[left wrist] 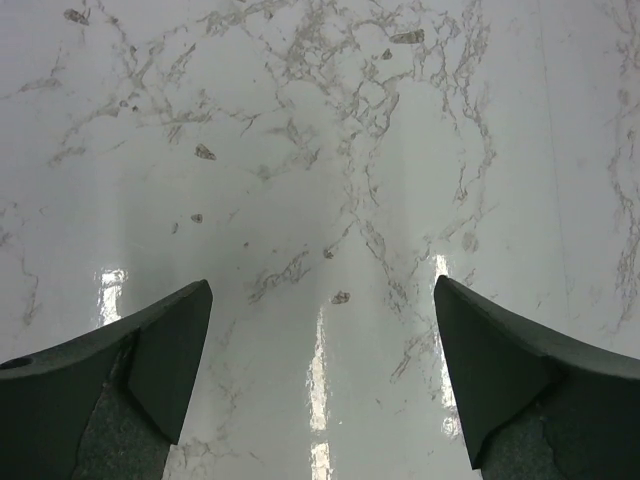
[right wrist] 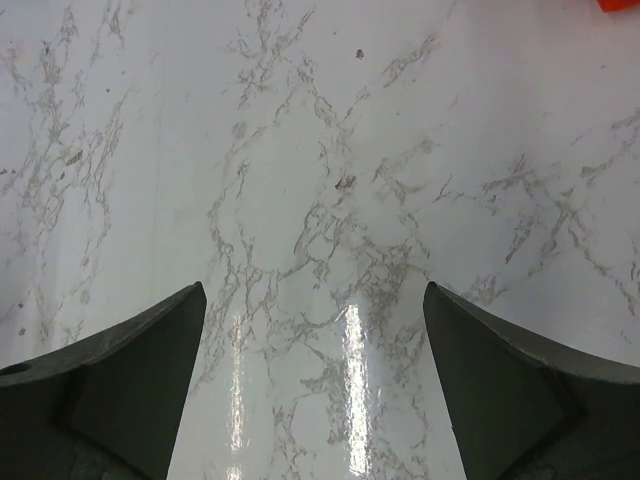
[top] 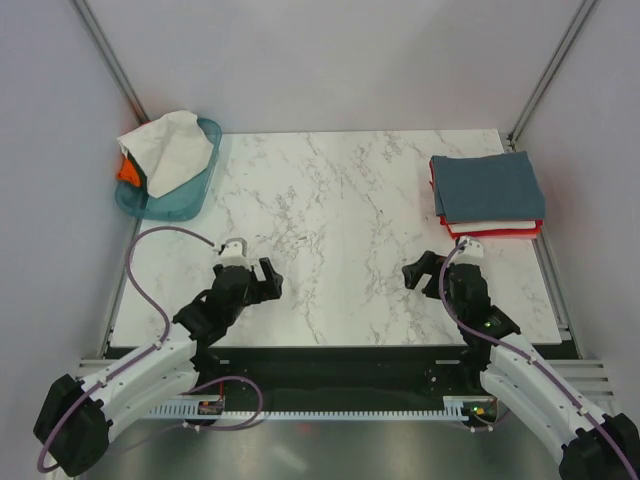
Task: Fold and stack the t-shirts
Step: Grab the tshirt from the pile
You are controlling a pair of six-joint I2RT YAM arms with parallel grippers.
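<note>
Left gripper (left wrist: 320,300), right gripper (right wrist: 312,295) hovering near, jaws spread, gripping nothing. Stack (top: 487,190) of 3 folded shirts far right. Likely fetching next: reaching far-left tray (top: 187,205), pinching cream shirt (top: 170,150).

The tray (top: 190,205) sits at the far left corner of the counter (top: 350,220), and a heap of loose t-shirts (top: 165,150) lies in it, rising over its far rim; how many garments make up the heap is hard to tell from above. The folded stack (top: 487,190) of t-shirts lies on the counter at the far right corner, well apart from the tray. The left tool (top: 262,280) hangs over the near left part of the counter and the right tool (top: 420,272) over the near right, well apart from each other, each nearer than the cloth on its own side.
</note>
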